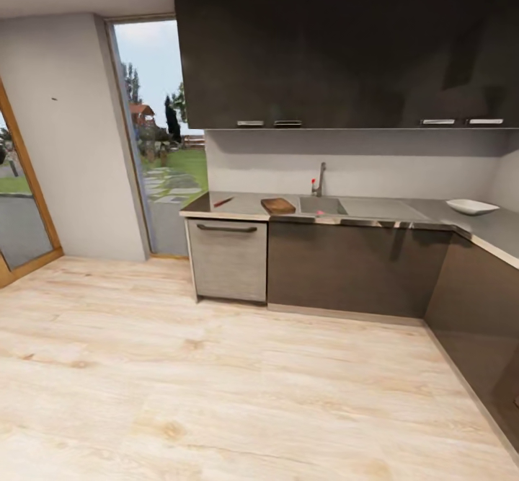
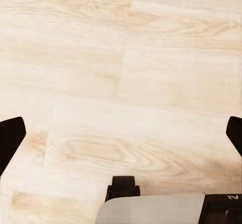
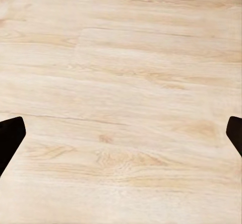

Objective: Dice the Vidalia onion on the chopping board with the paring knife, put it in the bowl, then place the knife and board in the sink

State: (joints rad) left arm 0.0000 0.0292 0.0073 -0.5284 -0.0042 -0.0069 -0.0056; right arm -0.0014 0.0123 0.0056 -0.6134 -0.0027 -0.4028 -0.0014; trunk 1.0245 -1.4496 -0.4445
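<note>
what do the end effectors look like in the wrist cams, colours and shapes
In the left wrist view, the left end effector has two black fingers with tapered, angled tips; nearer the camera sits a small black block above a rounded light grey housing. The right end effector has matching black fingers. No cables are visible.

floor (image 1: 216, 394) pale wood grain | cabinets (image 1: 346, 41) glossy dark | board (image 1: 278, 206) brown | knife (image 1: 223, 202) red | bowl (image 1: 471, 207) white | surface (image 1: 245, 207) grey

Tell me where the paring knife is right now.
In the head view, the paring knife lies on the countertop near its window end, just left of the chopping board and the sink.
</note>
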